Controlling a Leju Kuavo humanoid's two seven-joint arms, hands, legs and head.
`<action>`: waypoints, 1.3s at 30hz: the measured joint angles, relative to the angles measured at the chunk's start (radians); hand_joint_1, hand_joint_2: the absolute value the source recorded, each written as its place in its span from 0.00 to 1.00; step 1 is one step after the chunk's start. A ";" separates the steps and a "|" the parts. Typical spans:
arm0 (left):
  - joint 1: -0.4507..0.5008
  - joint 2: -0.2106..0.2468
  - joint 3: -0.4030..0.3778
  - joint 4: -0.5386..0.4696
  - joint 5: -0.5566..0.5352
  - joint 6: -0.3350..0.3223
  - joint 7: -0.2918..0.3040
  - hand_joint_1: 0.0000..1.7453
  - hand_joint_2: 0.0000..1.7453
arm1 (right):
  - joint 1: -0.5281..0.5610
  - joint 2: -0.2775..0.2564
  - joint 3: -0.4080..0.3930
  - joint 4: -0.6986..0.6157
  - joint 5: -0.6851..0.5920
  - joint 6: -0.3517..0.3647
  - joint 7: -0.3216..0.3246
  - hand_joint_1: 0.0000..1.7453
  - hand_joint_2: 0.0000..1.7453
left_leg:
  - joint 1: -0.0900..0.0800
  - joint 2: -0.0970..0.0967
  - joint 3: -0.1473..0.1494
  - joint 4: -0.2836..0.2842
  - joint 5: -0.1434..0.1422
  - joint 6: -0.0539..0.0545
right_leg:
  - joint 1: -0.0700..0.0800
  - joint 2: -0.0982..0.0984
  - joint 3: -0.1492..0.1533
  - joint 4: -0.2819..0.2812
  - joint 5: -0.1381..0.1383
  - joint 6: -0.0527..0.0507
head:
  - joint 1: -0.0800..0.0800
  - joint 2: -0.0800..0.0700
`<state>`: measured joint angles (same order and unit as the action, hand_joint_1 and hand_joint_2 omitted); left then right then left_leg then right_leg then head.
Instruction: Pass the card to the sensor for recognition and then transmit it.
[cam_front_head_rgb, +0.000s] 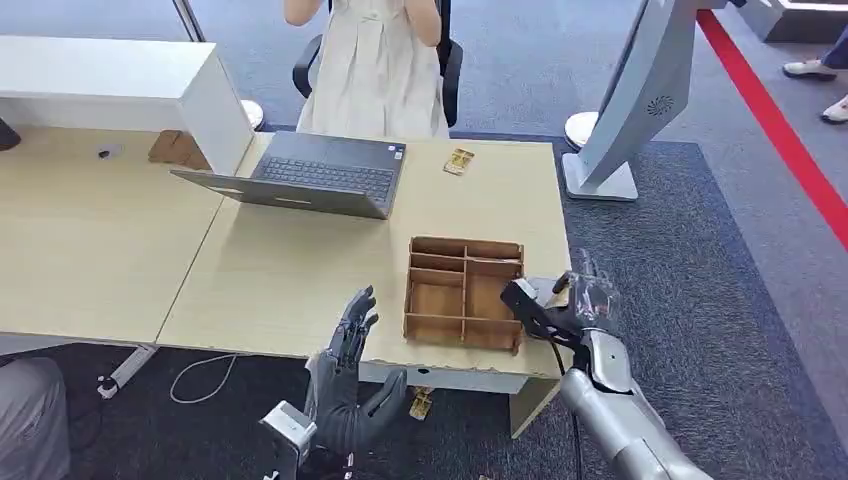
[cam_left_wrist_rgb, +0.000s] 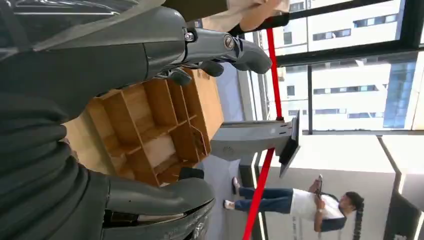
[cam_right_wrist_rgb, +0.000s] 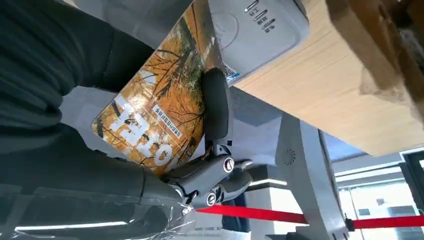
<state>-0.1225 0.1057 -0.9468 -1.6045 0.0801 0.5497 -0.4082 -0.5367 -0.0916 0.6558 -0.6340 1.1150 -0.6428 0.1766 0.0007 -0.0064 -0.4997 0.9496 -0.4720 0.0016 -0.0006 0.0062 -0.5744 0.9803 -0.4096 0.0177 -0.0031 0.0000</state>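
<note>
Right robot hand (cam_right_wrist_rgb: 150, 150) at the desk's (cam_front_head_rgb: 300, 270) near right corner, pinching an orange card (cam_right_wrist_rgb: 160, 110) just beside a white sensor (cam_right_wrist_rgb: 260, 30) on that edge. Left robot hand (cam_front_head_rgb: 350, 380) raised in front of the near edge, fingers spread wide, holding nothing, near the wooden divider tray (cam_front_head_rgb: 462, 292).

Card (cam_right_wrist_rgb: 160, 120): orange autumn-tree print w/ white lettering, pinched flat in right hand (cam_right_wrist_rgb: 150, 165), a dark finger across its face. One corner lies over the sensor (cam_right_wrist_rgb: 260, 30), a white rounded box at the counter (cam_right_wrist_rgb: 320, 95) edge.
</note>
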 joint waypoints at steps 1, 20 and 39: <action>0.000 0.000 0.000 0.000 0.000 0.001 0.000 0.00 1.00 | 0.000 0.000 0.004 0.003 -0.002 0.006 0.001 1.00 1.00 | 0.000 0.000 0.000 0.000 0.000 0.000 | 0.000 0.000 0.000 0.000 0.000 0.000 | 0.000 0.000; -0.003 0.000 -0.005 0.000 0.010 0.008 0.010 0.00 1.00 | -0.011 0.024 0.038 0.036 -0.020 0.017 0.006 1.00 1.00 | 0.000 0.000 0.002 0.000 0.000 0.000 | 0.000 0.001 0.002 0.000 0.000 0.000 | 0.000 0.000; -0.002 0.000 -0.005 0.000 0.003 0.011 0.009 0.00 1.00 | 0.003 0.025 0.038 -0.022 0.098 -0.053 0.115 1.00 1.00 | 0.000 0.000 0.002 0.000 0.000 0.000 | 0.000 0.000 0.002 0.000 0.000 0.000 | 0.000 0.000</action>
<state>-0.1245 0.1057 -0.9518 -1.6045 0.0836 0.5608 -0.3990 -0.5335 -0.0668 0.6940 -0.6557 1.2125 -0.6962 0.2914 0.0007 -0.0063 -0.4981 0.9496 -0.4718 0.0013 -0.0006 0.0065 -0.5725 0.9805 -0.4094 0.0176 -0.0030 0.0000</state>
